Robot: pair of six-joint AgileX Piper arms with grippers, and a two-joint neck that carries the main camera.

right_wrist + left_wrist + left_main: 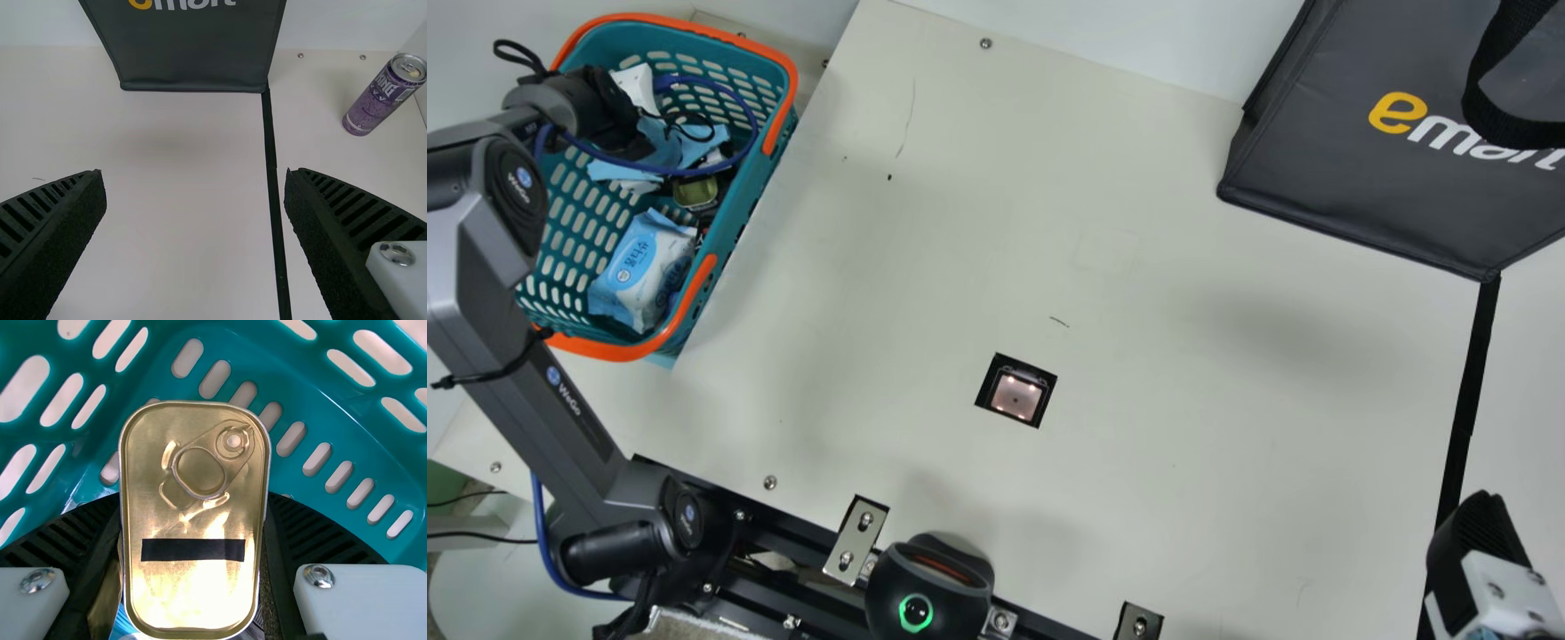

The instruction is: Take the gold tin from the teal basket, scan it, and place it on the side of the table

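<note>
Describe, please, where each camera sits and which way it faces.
Main view: on the neck, looking down on the table, with my left arm and right arm.
Left wrist view: on that arm, looking into the teal basket, with my left claw closed on the gold tin.
Right wrist view: on that arm, looking across the table to the dark bag, with my open right claw.
Main and right wrist views share the bag.

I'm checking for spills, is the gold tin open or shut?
The gold tin looks shut: in the left wrist view its pull tab lies flat on an unbroken lid.
</note>
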